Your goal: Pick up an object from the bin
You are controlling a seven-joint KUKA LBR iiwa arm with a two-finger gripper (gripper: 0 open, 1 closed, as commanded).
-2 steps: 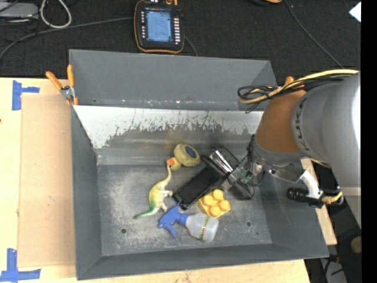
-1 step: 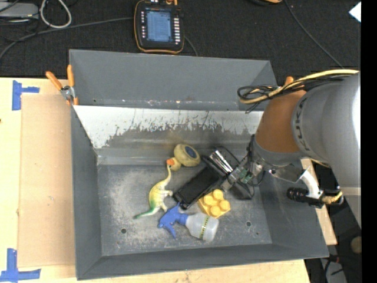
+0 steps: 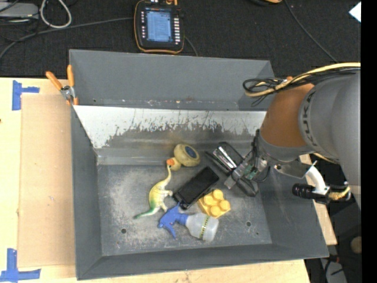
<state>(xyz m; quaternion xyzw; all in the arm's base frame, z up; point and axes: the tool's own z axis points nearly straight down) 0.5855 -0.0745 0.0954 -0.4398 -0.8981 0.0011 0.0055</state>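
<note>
Six small things cluster mid-floor in the grey metal bin [image 3: 118, 217]. Leftmost lies a yellow-green plastic dinosaur [image 3: 158, 196]. At its 4 o'clock is a clear spray bottle with a blue trigger head [image 3: 188, 223], and at its 1 o'clock a yellow rubber duck [image 3: 187, 155]. A flat black rectangular slab [image 3: 197, 186] lies slanted, with a yellow knobbed plastic block [image 3: 214, 204] touching it at 5 o'clock. Rightmost is a black-and-silver stapler-like thing [image 3: 225, 157]. The pincer [image 3: 244, 180] hangs just beside it at 4 o'clock; whether wide or narrow cannot be told.
</note>
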